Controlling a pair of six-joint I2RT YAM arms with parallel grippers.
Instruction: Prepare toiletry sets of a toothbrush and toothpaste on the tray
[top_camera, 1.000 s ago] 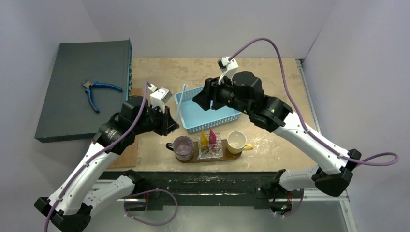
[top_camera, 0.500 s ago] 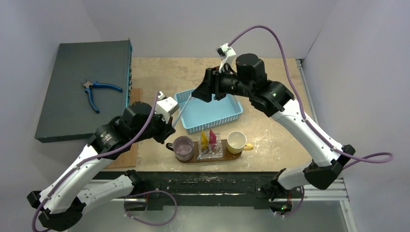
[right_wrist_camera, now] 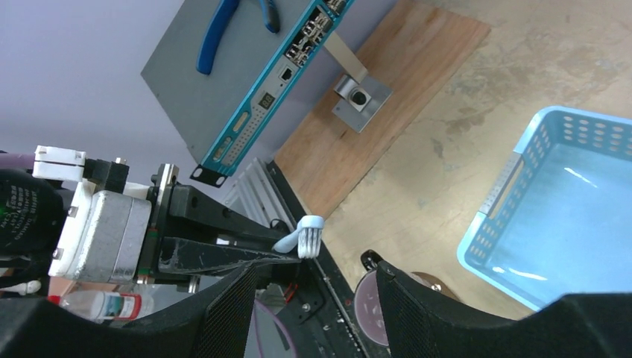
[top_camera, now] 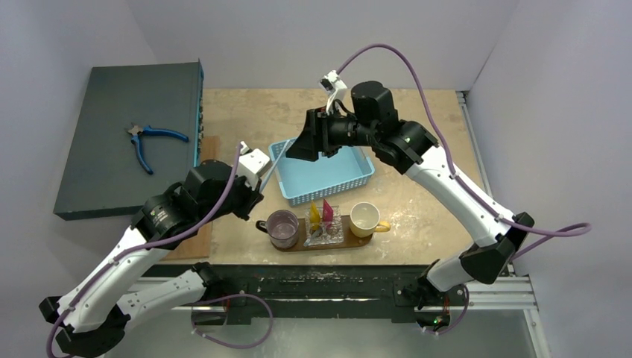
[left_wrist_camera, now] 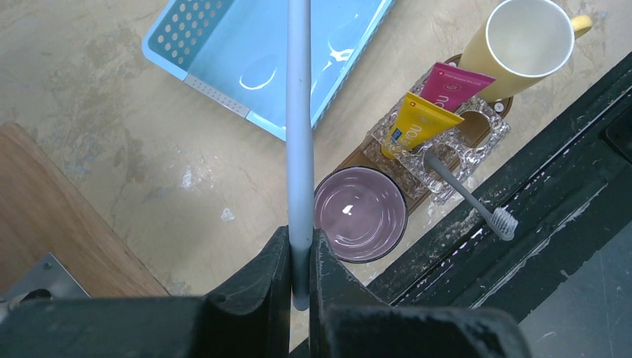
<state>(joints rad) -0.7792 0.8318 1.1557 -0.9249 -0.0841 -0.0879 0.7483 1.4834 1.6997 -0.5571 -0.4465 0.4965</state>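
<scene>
The tan table (top_camera: pixel 417 127) carries a blue basket (top_camera: pixel 328 175) at its middle. Well off to the basket's left lies a big dark grey box (top_camera: pixel 127 134), with blue-handled pliers (top_camera: pixel 149 138) on top of it.

Just on the near side of the basket sits the tray (top_camera: pixel 356 239). It holds a purple cup (left_wrist_camera: pixel 360 214) at its left end, a yellow cup (left_wrist_camera: pixel 522 41) at its right end, and a glass dish (left_wrist_camera: pixel 417 168) between them.

The right gripper (right_wrist_camera: pixel 317 272) hangs over the basket's far left corner with its fingers spread wide and nothing between them. The left gripper (left_wrist_camera: pixel 299 242) is off the basket's near left corner, and its jaws are pinched tight on the foot of the toothbrush (left_wrist_camera: pixel 299 112). The pale handle slants up in the air past the basket's left end.

A second toothbrush (left_wrist_camera: pixel 462 190), grey, lies across the dish, its bristles on the side away from the basket.

The yellow tube (left_wrist_camera: pixel 419 123) and pink tube (left_wrist_camera: pixel 456 83) stand side by side in the dish, close to the basket's near wall.
</scene>
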